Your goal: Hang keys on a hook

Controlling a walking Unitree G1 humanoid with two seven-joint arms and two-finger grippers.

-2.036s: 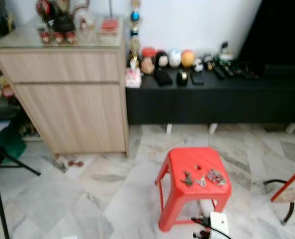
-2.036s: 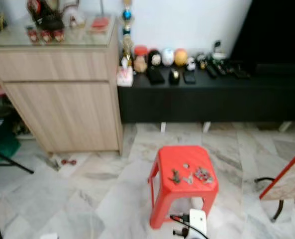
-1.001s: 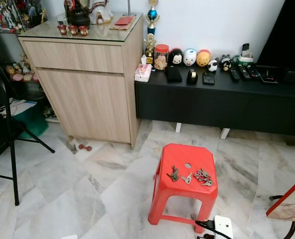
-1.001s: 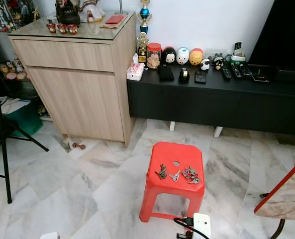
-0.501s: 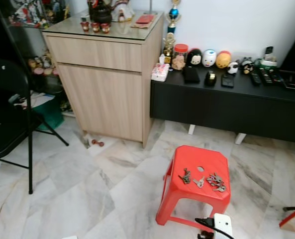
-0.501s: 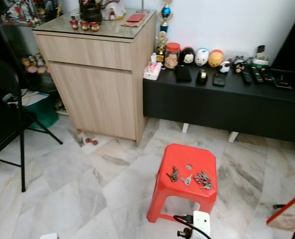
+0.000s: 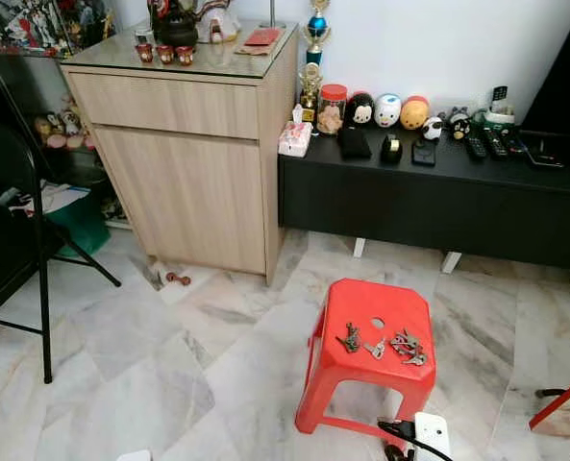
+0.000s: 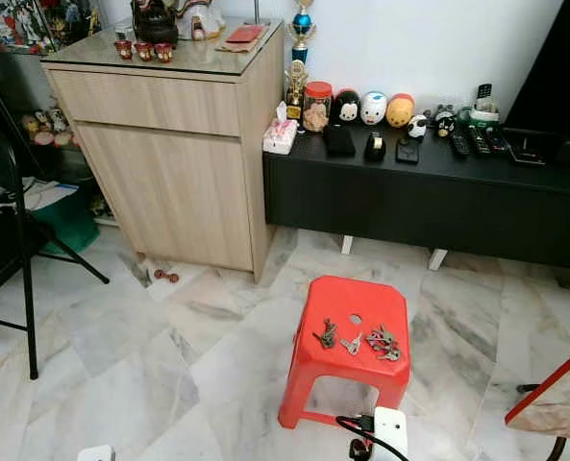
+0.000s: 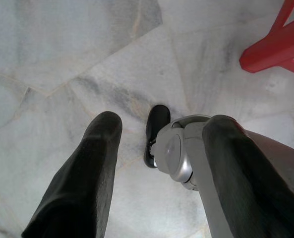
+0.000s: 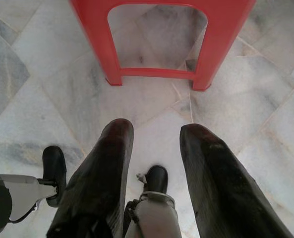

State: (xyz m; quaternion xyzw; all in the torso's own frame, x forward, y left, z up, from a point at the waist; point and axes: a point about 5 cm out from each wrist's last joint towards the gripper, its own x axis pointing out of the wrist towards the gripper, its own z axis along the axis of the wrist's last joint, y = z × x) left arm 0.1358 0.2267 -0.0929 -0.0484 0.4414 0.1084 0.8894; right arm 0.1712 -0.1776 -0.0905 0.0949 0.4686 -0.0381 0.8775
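— While both arms hang down idle, where are the keys (image 7: pixel 379 343)?

— They lie in small bunches on top of the red stool (image 7: pixel 369 357), on the marble floor (image 7: pixel 169 365), in front of the black bench (image 7: pixel 429 197).

— And the pincers?

— The left gripper (image 9: pixel 159 163) points at the floor with its fingers spread and empty. The right gripper (image 10: pixel 154 168) is also released, near the stool's legs.

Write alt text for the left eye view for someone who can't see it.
Several keys lie on a red plastic stool standing on a marble floor. Behind it stand a light wooden cabinet and a low black console lined with small figurines, against a white wall.
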